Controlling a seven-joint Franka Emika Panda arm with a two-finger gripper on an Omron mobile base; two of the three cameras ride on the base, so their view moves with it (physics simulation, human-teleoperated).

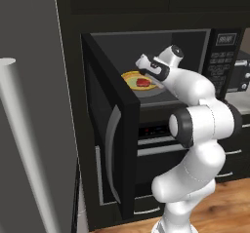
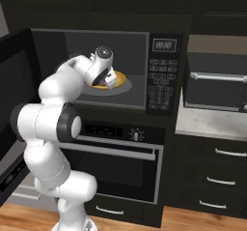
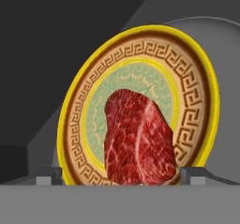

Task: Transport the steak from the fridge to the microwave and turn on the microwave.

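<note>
Right under your gripper (image 3: 115, 177) lies the steak (image 3: 139, 143), resting on the yellow plate (image 3: 82, 110) that sits on the turntable inside the microwave (image 1: 161, 51). You have the jaws spread wide on either side of the meat, gripping nothing, so it looks delivered. Judging by the microwave door (image 1: 110, 129) hanging open, you must withdraw, shut it, then press the keypad (image 2: 160, 87).

Both base views look forward past the white arm into the open black built-in microwave (image 1: 161, 61) (image 2: 108, 65), one from behind left, one from behind right, sharing its cavity and the round yellow-rimmed patterned plate (image 1: 131, 77) (image 2: 119, 81). The hand view sits very close over that plate (image 3: 187, 87), facing the flat red steak (image 3: 138, 141).
</note>
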